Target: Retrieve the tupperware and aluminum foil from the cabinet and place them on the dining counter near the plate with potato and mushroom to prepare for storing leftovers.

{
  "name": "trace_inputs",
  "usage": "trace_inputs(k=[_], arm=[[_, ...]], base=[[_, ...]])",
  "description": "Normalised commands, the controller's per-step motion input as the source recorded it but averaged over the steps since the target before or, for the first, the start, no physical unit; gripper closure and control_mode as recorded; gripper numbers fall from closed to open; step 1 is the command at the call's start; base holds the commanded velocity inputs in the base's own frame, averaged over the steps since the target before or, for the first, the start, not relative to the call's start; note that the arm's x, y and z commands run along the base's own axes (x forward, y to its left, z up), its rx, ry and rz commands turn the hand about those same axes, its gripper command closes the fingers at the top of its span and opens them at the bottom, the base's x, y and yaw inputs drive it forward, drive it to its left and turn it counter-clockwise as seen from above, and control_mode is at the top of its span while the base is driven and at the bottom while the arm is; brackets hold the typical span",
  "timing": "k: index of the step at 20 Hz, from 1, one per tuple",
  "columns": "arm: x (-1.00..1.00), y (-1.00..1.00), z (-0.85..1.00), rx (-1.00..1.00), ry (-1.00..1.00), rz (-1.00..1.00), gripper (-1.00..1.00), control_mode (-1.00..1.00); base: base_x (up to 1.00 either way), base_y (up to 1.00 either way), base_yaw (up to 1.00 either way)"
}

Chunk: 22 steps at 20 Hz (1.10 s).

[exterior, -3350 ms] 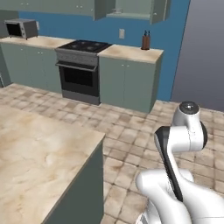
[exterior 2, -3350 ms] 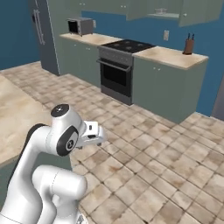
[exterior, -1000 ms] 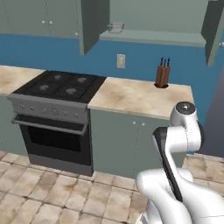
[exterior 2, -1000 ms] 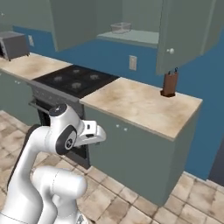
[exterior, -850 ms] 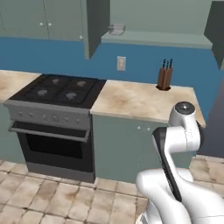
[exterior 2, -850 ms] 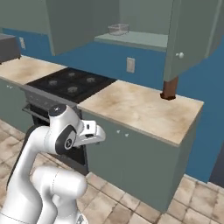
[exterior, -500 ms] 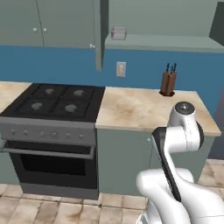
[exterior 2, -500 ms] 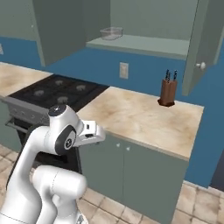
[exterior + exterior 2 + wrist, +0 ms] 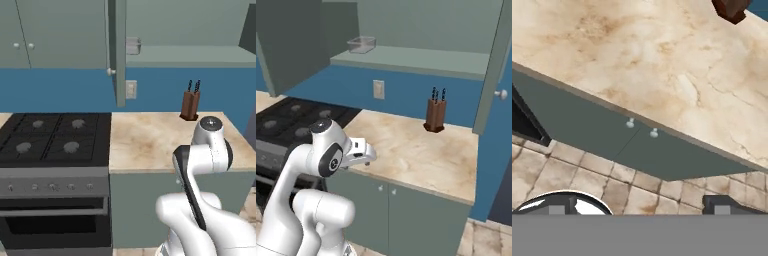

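The tupperware (image 9: pixel 361 44) sits long side along the cabinet (image 9: pixel 421 59) shelf edge; end effector (image 9: pixel 367 156) wide open, empty

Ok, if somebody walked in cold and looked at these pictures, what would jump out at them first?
Probably the open cabinet above the worktop, with the grey tupperware sitting alone at the left end of its pale green shelf. Below it, a brown knife block stands at the back of the marbled worktop, right of the black stove.
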Motion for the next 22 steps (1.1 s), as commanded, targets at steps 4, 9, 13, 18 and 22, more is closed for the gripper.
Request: trace_inputs(k=[4,9,13,18,22], arm=[[0.00,0.00,0.00,0.00,0.00,0.00,-1.00,1.00],[0.00,0.00,0.00,0.00,0.00,0.00,-1.00,1.00],[0.00,0.00,0.00,0.00,0.00,0.00,-1.00,1.00],[0.23,0.34,0.21,-0.06,-0.09,-0.12,-1.00,-1.00],[0.00,0.07,0.01,-0.02,-0.02,-0.02,-1.00,-1.00]], base=[[0.67,0.03,-0.26],[0.65,0.07,-0.26],[0.57,0.31,-0.23],[0.00,0.00,0.00],[0.00,0.00,0.00]])
